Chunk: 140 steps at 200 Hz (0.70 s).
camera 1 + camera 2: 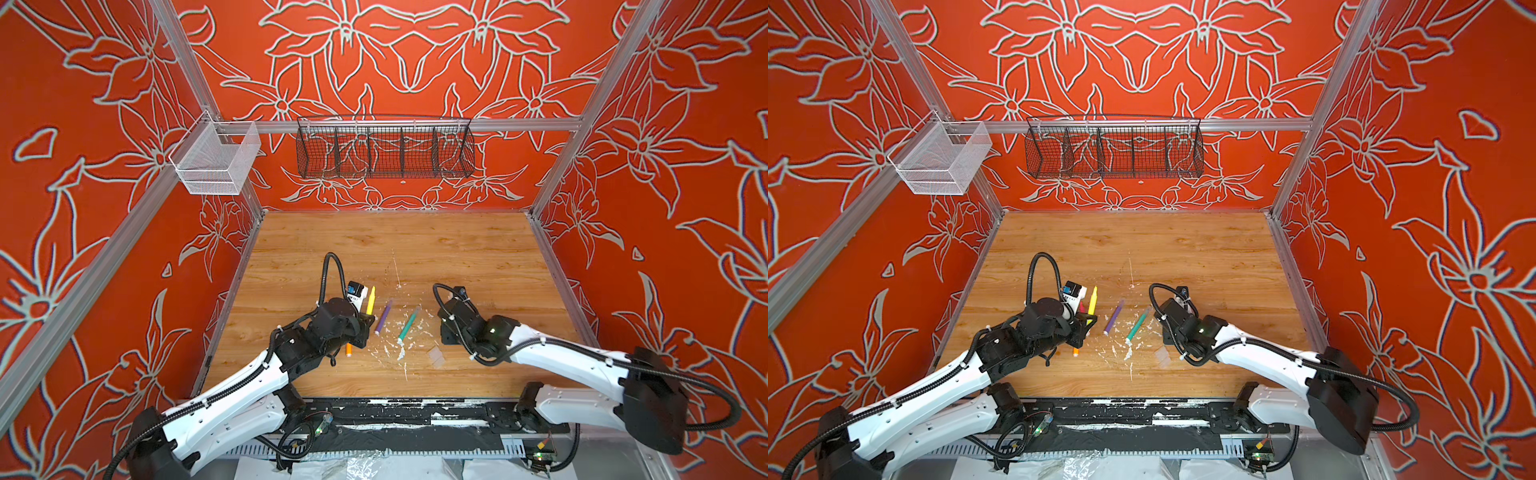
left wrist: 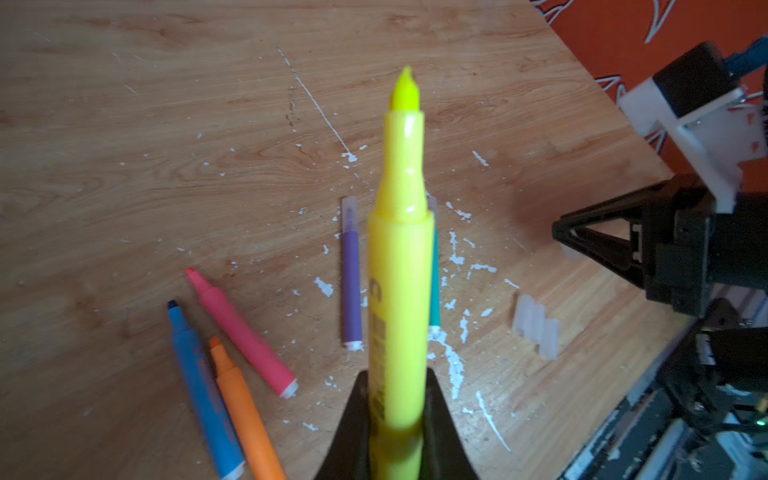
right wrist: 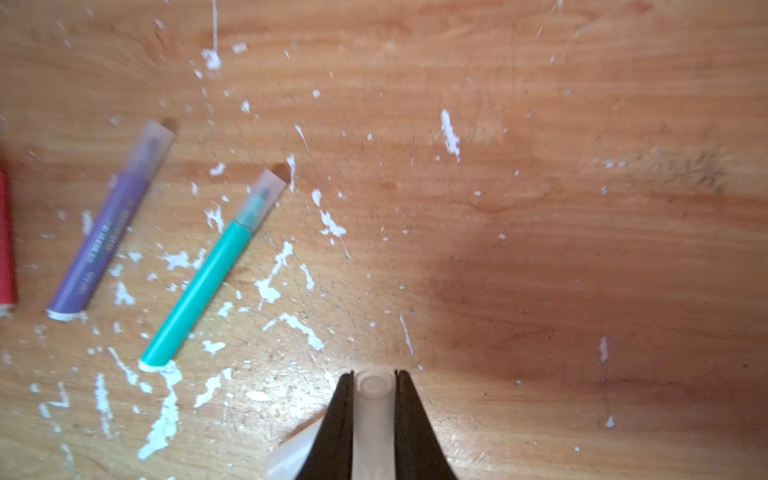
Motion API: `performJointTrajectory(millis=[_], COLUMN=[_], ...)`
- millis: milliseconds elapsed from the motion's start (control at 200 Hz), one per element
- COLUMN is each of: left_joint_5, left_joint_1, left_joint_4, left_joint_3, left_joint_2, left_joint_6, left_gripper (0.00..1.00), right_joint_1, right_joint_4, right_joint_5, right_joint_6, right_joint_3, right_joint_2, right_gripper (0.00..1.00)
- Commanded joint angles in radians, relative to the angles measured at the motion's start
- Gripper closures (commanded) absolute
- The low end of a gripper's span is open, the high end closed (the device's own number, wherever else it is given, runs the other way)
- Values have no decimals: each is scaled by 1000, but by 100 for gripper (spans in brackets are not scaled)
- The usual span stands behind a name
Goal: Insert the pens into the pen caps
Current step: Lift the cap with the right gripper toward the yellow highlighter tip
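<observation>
purple pen (image 3: 104,241), green pen (image 3: 199,286) — paint flecks (image 3: 270,286) around

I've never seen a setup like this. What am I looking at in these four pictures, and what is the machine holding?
Two robot arms, the left arm and the right arm, work over a wooden table. Both top views look down on the whole scene; the other two pictures come from a camera on each wrist, looking past the gripper. The left gripper is shut on the uncapped yellow pen. The right gripper is shut on a clear cap. On the table lie the purple pen and green pen, both already capped, the blue pen, orange pen and pink pen, uncapped, and a few loose caps among white paint flecks.
</observation>
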Motion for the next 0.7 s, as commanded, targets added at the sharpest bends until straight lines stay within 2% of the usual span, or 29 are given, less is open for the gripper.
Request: performJointTrajectory(millis=[0,175,385,696], left_joint_5=[90,52,44,34], left_joint_1=[-30,-156,-260,-340], left_joint_4=[3,44,120,200], left_joint_3=[38,42,47,86], left_joint_2=[30,52,93,245], left_joint_6=[-65,-92,-109,-107], left_gripper=[100,100,100,100], right_joint_1=[4,4,4,3], right_joint_4=[11,27,108,271], right_joint_5=[92,135,137,105], right_joint_6=[9,-11,-26,-5], right_joint_3=[27,48,26,-36], right_joint_2=[-100,-234,-372,-476], right_gripper=[87,87,87,86])
